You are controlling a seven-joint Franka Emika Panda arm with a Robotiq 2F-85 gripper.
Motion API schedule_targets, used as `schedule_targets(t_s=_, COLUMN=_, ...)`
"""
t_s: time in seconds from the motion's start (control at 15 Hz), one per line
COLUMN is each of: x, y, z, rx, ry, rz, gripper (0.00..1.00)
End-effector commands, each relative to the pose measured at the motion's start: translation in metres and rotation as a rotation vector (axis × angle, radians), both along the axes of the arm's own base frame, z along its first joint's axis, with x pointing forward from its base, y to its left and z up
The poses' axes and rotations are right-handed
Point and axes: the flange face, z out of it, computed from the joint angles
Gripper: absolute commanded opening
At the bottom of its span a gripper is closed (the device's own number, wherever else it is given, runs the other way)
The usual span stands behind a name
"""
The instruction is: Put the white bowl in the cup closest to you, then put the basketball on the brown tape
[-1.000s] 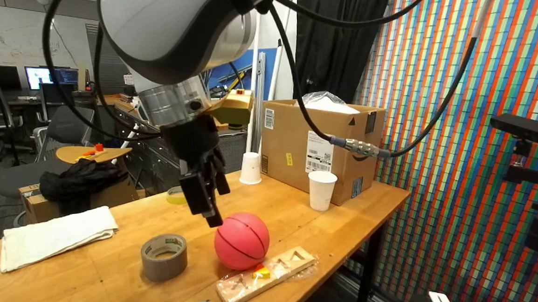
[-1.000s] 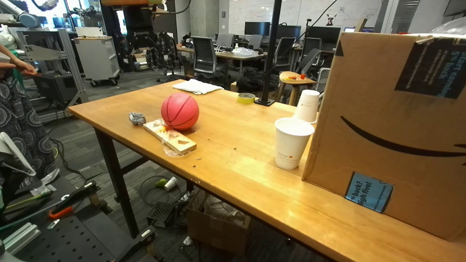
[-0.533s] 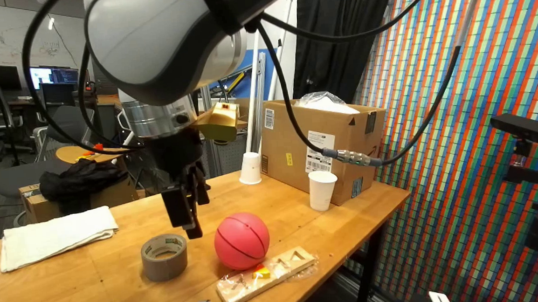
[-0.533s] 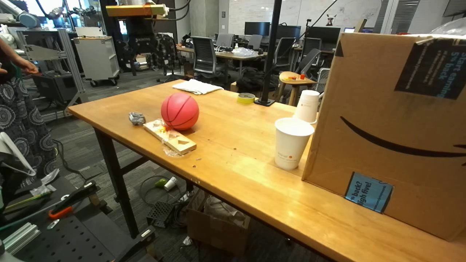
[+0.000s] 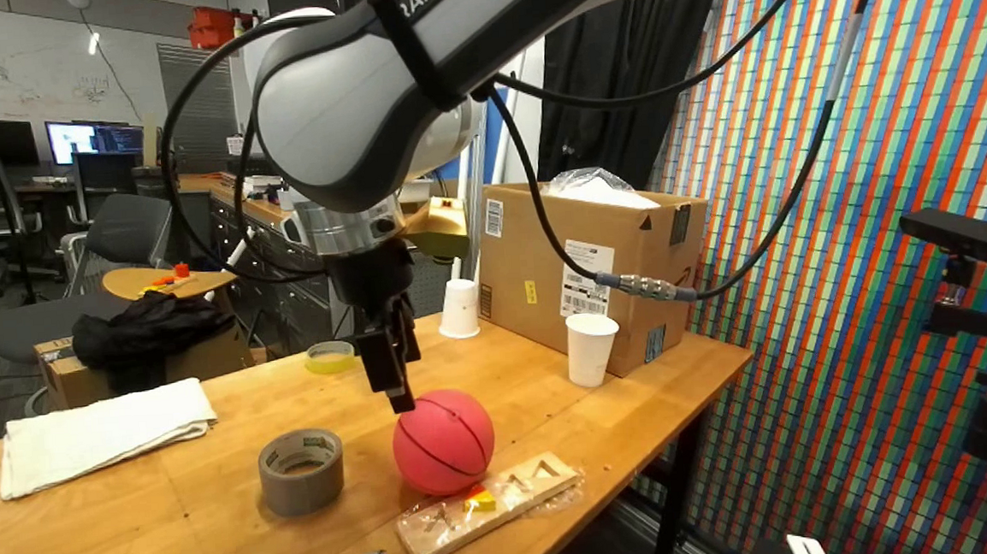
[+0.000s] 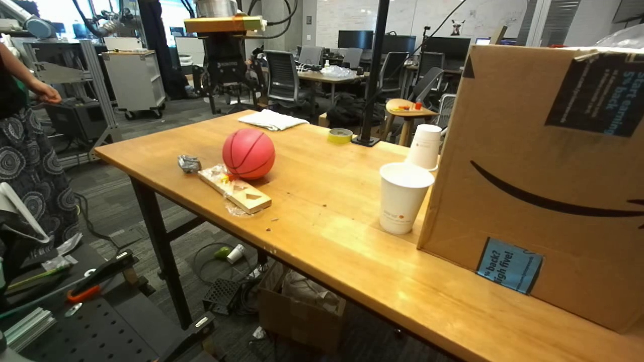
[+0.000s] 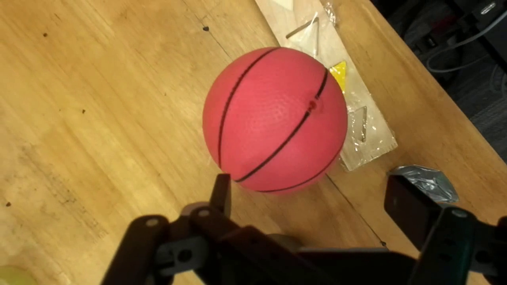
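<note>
Over table (image 5: 115, 540): gripper (image 7: 311, 194) with jaws spread wide, higher than ball (image 7: 275, 118) and apart from it. Swung toward box (image 6: 518, 166) since half a second ago, uncovering yellow roll (image 5: 328, 366) in an exterior view. Same spots as then for ball (on table, just beside tray (image 5: 507, 500)), tape (image 5: 303, 494) (flat on table, near ball) and upright cup (image 6: 402, 203) (beside box).

In an exterior view, a black curtain (image 5: 609, 141) hangs beside a wall (image 5: 857, 332) patterned red, blue, green and cream. Grey chairs (image 6: 282, 75) and monitors (image 6: 354, 40) stand before a whiteboard (image 6: 347, 15) — and bright windows (image 6: 173, 14) glow beyond a grey carpeted floor (image 6: 113, 183).
</note>
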Motion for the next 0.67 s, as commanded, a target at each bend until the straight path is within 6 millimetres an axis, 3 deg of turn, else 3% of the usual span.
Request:
schedule_targets(t_s=0.0, x=0.005, y=-0.024, z=-0.009, rx=-0.001, ry=0.019, rz=-0.006, gripper=1.0)
schedule_targets(t_s=0.33, x=-0.001, y=-0.049, z=-0.036, rx=-0.001, ry=0.075, rz=-0.067, gripper=1.0)
schedule_targets(t_s=0.6, x=-0.011, y=-0.053, z=-0.055, rx=0.034, ry=0.124, rz=-0.104, gripper=1.0)
